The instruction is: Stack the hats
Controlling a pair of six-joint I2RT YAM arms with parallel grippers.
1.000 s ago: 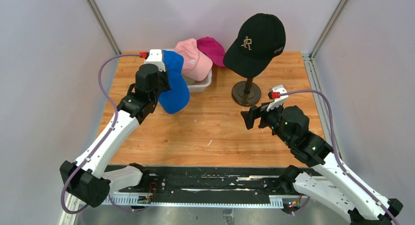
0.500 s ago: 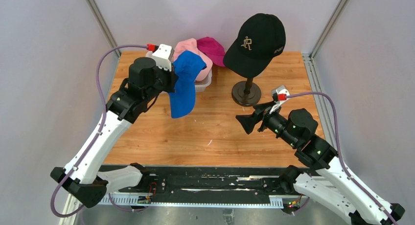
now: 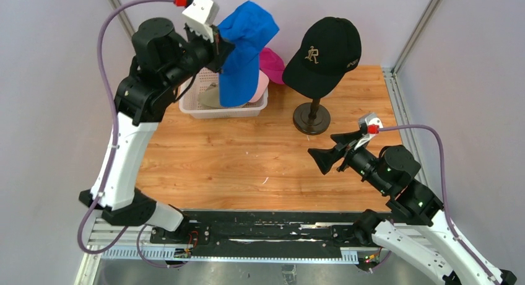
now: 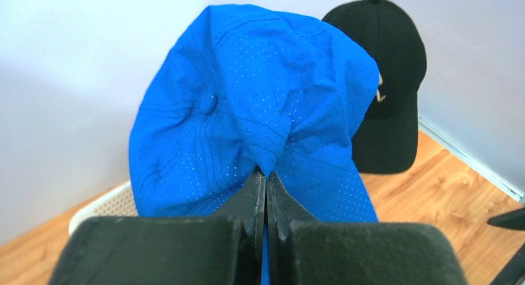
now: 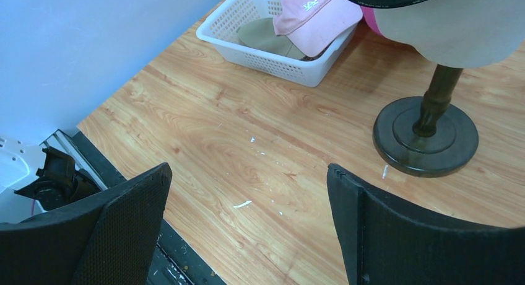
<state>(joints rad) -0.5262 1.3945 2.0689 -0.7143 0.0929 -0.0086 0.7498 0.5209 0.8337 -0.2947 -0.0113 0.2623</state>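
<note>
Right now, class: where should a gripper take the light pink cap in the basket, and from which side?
Probably the brim, from the near side: the light pink cap lies logo-up, its thin brim reaching the near rim of the basket, exposed to pinch.

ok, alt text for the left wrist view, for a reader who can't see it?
The left gripper is shut on a fold of the royal blue cap, which fills most of the frame. Behind it at right is the black cap above the wooden table; the rim of a white perforated basket peeks out at lower left.
</note>
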